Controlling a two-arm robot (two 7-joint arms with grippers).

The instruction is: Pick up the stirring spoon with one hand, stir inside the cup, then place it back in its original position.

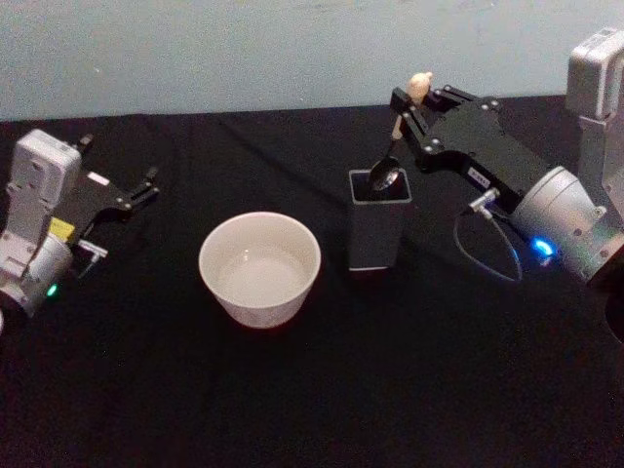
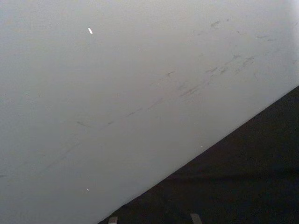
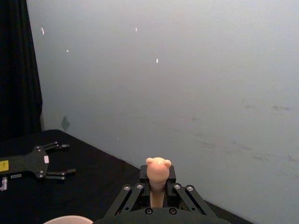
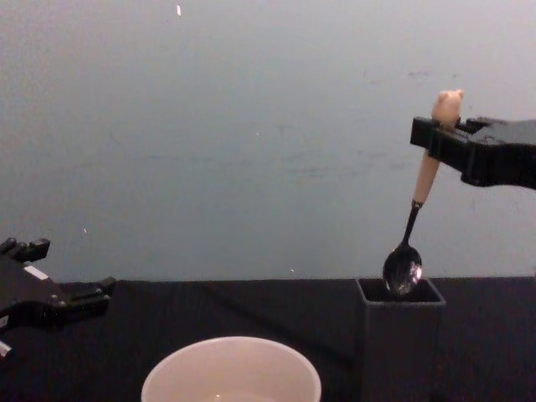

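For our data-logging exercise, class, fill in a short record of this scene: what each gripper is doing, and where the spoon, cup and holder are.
stirring spoon: tilted, metal bowl end at the mouth of the holder
right gripper: shut on the stirring spoon just below its bear knob
holder: dark grey, square, right of the cup
cup: cream-white, on the black table, apart from the holder
left gripper: open, idle at the table's left

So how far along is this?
Done: right gripper shut on the slim cream bear-headed stirring spoon. In hand: its bowl at the mouth of the dark grey square holder. Left: reseating it; whether the wide cream-white cup got stirred is unclear; left gripper parked far left.
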